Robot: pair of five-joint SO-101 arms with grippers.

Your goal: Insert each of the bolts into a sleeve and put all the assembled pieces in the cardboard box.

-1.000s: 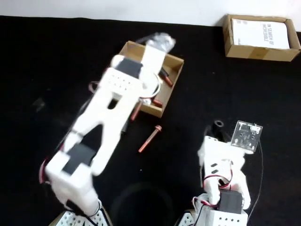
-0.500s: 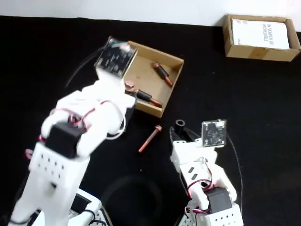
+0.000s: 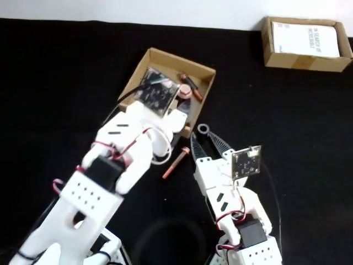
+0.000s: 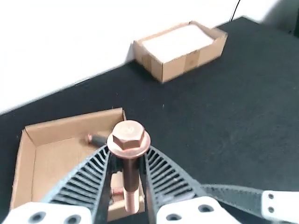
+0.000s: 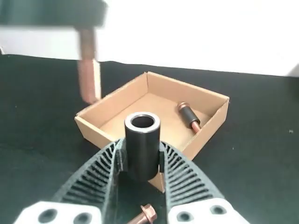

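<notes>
My left gripper [image 3: 183, 102] is shut on a copper bolt [image 3: 186, 91] held head up over the cardboard box [image 3: 182, 59]; its own view shows the hex head [image 4: 128, 137] between the fingers, above the box [image 4: 51, 158]. My right gripper [image 3: 203, 137] is shut on a black sleeve [image 3: 203, 130], bore upward [image 5: 142, 144], just outside the box's near wall [image 5: 187, 86]. Two assembled pieces lie inside the box. A loose bolt [image 3: 175, 163] lies on the table between the arms. The held bolt [image 5: 86, 70] hangs to one side beyond the sleeve.
A second cardboard box [image 3: 306, 41] holding white paper sits at the far right of the black table [image 3: 287, 110]. The left arm's white body [image 3: 110, 171] covers the table's near left and the box's near corner.
The left arm has swung right, carrying the bolt to above the box's right part. The right gripper has moved left and forward with the sleeve, closer to the box.
</notes>
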